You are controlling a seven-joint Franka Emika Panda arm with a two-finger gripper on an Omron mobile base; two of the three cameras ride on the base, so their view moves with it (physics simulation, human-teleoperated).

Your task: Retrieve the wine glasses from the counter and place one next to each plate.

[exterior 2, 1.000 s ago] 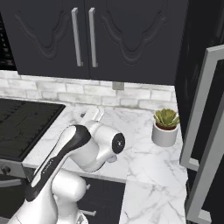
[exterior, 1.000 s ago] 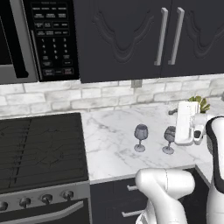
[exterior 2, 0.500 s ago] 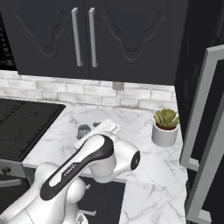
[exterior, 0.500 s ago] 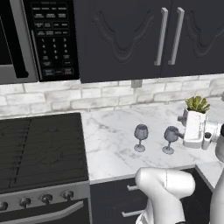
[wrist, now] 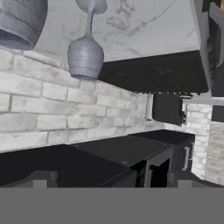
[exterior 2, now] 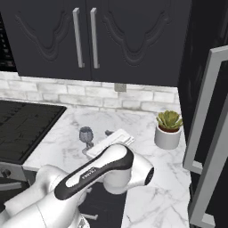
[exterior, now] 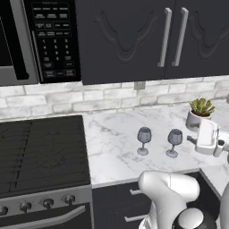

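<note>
Two greyish-purple wine glasses stand upright on the white marble counter, the left glass a short way from the right glass. My gripper hovers low over the counter just right of the right glass, apart from it, jaws open and holding nothing. The hand view is rolled upside down: the nearer glass hangs at the top left and the farther glass beside it. In the right base view one glass shows behind my hand. The plates are out of view.
A potted succulent stands just behind my hand by the brick backsplash. A black stove lies left of the counter, with a microwave above it. Dark wall cabinets hang overhead. A tall fridge door closes the right side.
My hand has slid rightward and a little lower, away from the right glass towards the plant. Both glasses stay where they were.
</note>
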